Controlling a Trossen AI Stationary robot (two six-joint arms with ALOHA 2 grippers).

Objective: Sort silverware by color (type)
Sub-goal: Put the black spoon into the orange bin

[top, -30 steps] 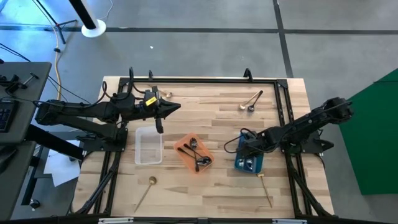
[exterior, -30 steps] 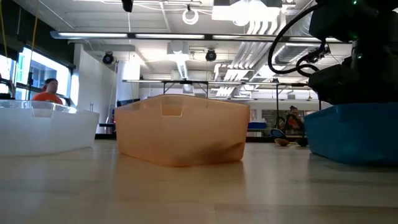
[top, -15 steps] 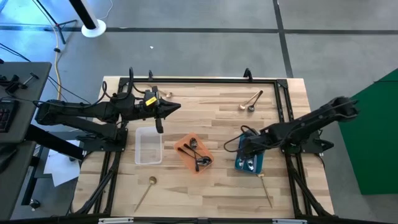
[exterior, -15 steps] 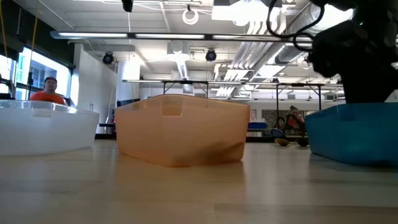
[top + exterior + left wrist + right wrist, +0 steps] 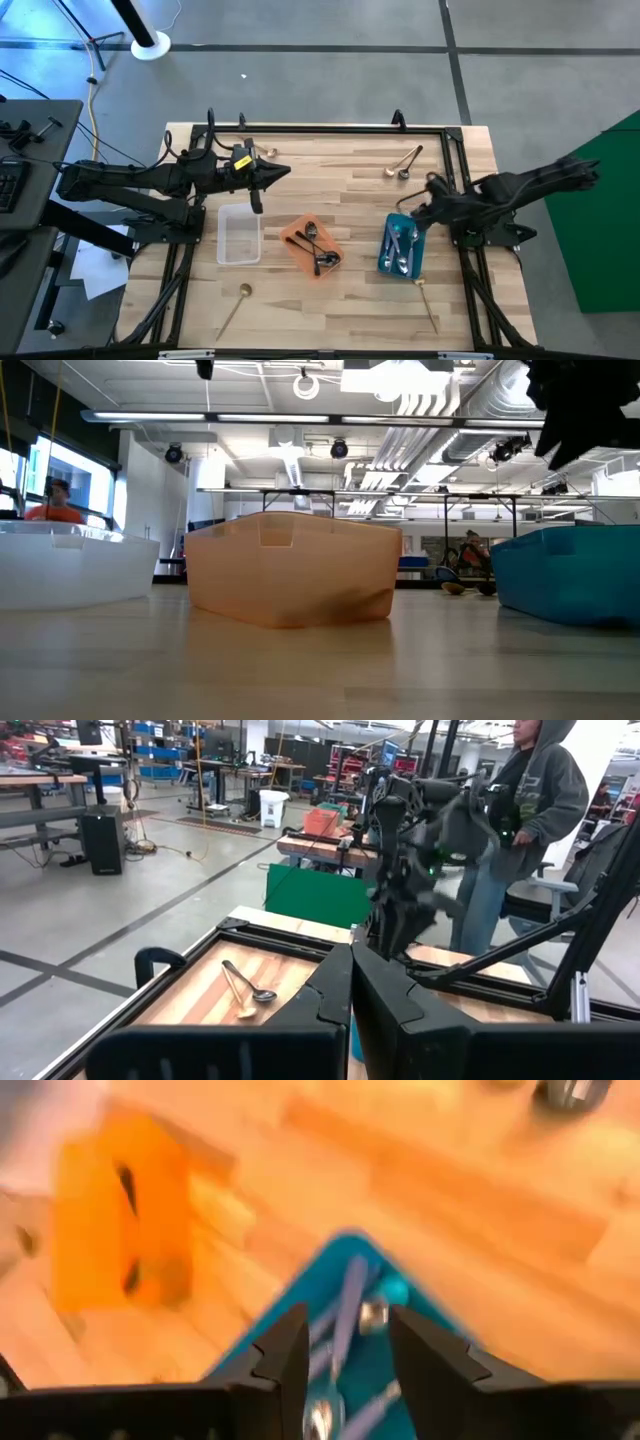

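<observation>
The right tool point(image 5: 418, 214) hangs right of centre in the high view, just above the upper end of the blue tray point(image 5: 388, 262), its fingers point(image 5: 285, 1355) parted by a narrow gap with nothing between them. In the right wrist view that gap frames the blue tray point(image 5: 400, 1370), where lilac-handled silver spoons point(image 5: 345, 1315) lie together. From above, those silver spoons point(image 5: 402, 248) lie lengthwise in the tray.

Left of it, at the centre of the bench point(image 5: 340, 190), the orange tray point(image 5: 300, 250) sits askew with dark black spoons point(image 5: 318, 245) inside. Further left stands the clear tray point(image 5: 239, 236); its contents cannot be made out.

Loose silverware lies around them: two spoons point(image 5: 405, 163) side by side at the upper right of the bench, a gold spoon point(image 5: 426, 303) just below the blue tray, another gold spoon point(image 5: 234, 303) at the lower left, and a small gold piece point(image 5: 267, 154) at the upper left.

The left tool point(image 5: 283, 171) rests in the upper left of the high view, above the clear tray, its fingers point(image 5: 325, 985) pressed together and holding nothing. Past them the left wrist view shows the two spoons point(image 5: 245, 992) on the bench, the other arm and a person in a grey hoodie point(image 5: 535, 800) standing beyond.

In the low view the clear tray point(image 5: 70, 565), orange tray point(image 5: 292, 565) and blue tray point(image 5: 565, 572) stand in a row from left to right.
</observation>
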